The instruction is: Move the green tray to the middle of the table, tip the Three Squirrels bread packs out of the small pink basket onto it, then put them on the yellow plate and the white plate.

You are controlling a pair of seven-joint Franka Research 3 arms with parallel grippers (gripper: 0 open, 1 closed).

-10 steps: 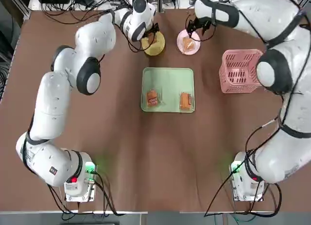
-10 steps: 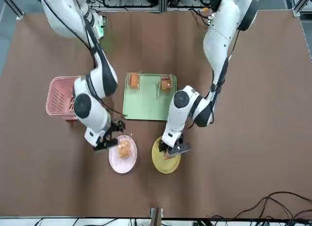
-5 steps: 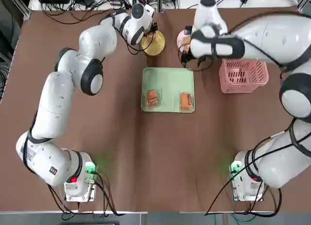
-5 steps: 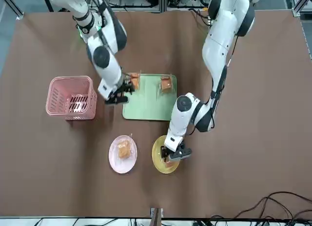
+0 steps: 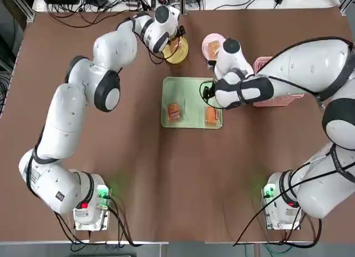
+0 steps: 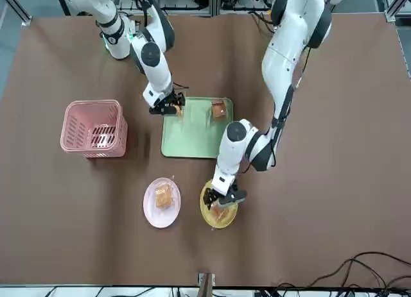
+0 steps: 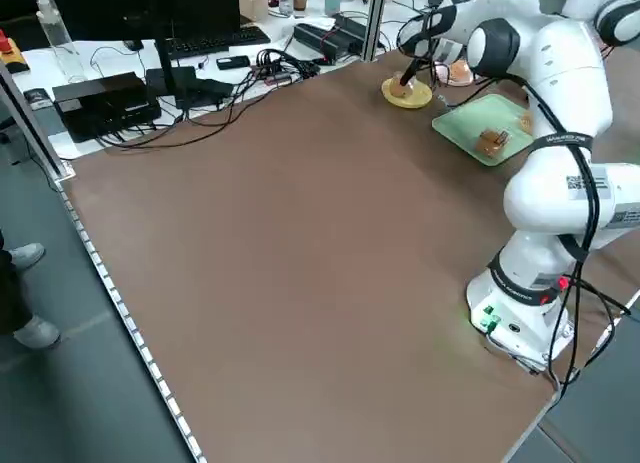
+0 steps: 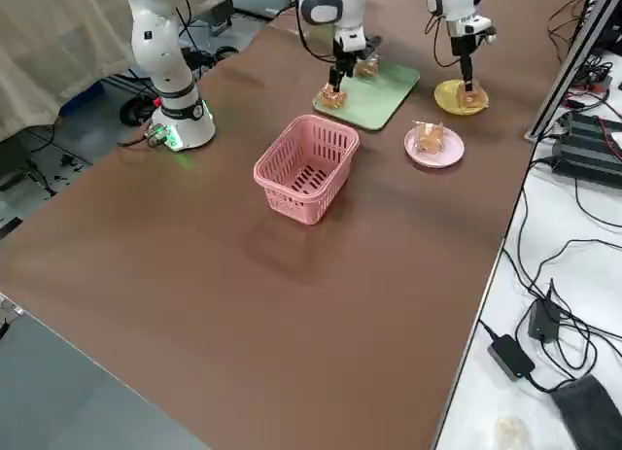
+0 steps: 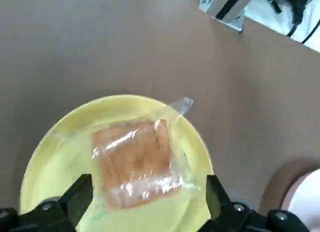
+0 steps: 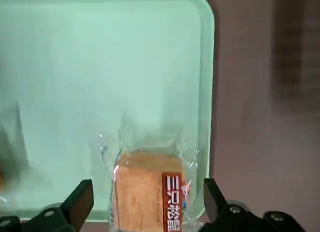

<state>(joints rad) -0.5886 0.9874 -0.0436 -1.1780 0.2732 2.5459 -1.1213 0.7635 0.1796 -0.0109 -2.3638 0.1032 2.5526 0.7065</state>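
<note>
Left gripper point(image 9: 145, 212) held spread over bread pack point(image 9: 137, 164) on yellow plate point(image 9: 60, 157); right gripper point(image 10: 142, 212) spread over pack point(image 10: 150, 192) on green tray point(image 10: 100, 66).

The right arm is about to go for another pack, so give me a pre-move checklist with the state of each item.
1. Right gripper open, fingers above a bread pack on the green tray: ok.
2. Second pack lying free on the tray: ok.
3. Left gripper open above the yellow plate, its pack released: ok.
4. White plate holds one pack, bare rim showing: ok.
5. Small pink basket upright and empty: ok.
6. Right gripper's height above its pack: a few centimetres.
</note>
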